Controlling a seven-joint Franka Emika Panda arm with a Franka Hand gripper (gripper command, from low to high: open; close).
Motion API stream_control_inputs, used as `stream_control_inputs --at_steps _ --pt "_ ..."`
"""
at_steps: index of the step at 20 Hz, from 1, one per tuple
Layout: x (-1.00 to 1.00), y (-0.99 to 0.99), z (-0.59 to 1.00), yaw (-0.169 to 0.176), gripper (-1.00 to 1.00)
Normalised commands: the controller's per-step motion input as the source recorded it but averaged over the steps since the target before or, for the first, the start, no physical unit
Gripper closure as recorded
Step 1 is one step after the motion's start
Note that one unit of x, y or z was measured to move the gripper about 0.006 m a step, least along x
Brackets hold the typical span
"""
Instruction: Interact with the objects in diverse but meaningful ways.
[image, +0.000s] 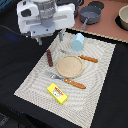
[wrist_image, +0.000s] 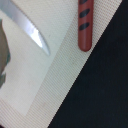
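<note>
Wrist view shows the brown grill-marked toy sausage (wrist_image: 85, 25) beside the round wooden plate (image: 68, 65), light, rigid, best pinched mid-length; claw is open.

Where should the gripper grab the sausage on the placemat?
Grip the sausage at its middle, coming straight down from above, fingers closing across its narrow width. It lies flat on the placemat near the edge, long and thin, with bare mat either side; the plate sits apart. The wrist view shows the sausage clear of the knife blade.
</note>
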Motion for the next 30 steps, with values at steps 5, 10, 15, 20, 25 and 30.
stream_control_inputs --at_steps 5,10,15,20,25,30 --pt "0.78 0.19 0.47 0.036 -1.00" --pt "0.95 0.24 0.55 0.000 -1.00" --pt "0.81 0.12 0.37 0.000 -1.00" --pt "0.69 -0.23 0.30 0.000 -1.00" --pt "0.66 -0.47 0.22 0.000 -1.00" --pt "0.54 -0.64 0.11 0.009 -1.00"
